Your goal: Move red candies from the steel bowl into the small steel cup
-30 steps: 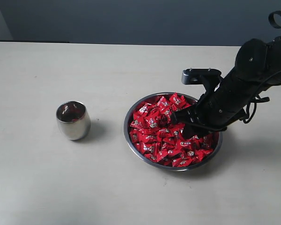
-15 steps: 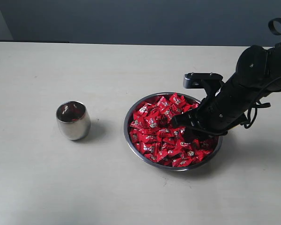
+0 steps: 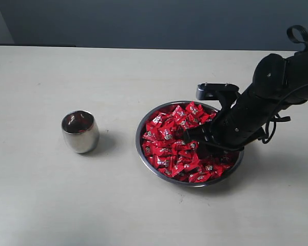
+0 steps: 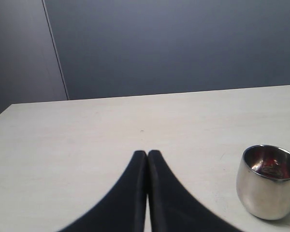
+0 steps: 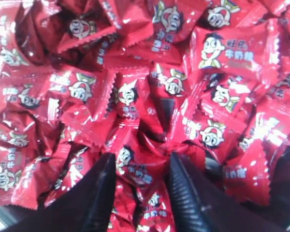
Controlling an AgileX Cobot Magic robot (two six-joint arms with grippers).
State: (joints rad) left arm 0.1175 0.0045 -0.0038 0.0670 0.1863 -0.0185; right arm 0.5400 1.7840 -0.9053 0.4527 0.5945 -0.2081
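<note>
The right tool (image 5: 142, 162) rests parted among shiny red wrapped candies (image 3: 169, 136) heaped in the wide shallow steel bowl (image 3: 137, 139) — likely straddling one to pinch — small rounded steel cup (image 3: 80, 132) well apart from that bowl; left tool (image 4: 147, 154) clenched.

**Soft, even light; close-range blur on the wrist views**

Your exterior view is evenly lit and sharp. The bench (image 3: 51, 205) reads pale, with faint, soft shadows lying to the right of the small steel cup (image 3: 80, 131) and the steel bowl (image 3: 137, 139). In your right wrist view the red candies (image 5: 222, 53) are slightly blurred, with white glare spots on the foil. The right pincer (image 5: 142, 162) is dark and soft-edged. In your left wrist view the left pincer (image 4: 147, 154) is a featureless black silhouette.
</note>
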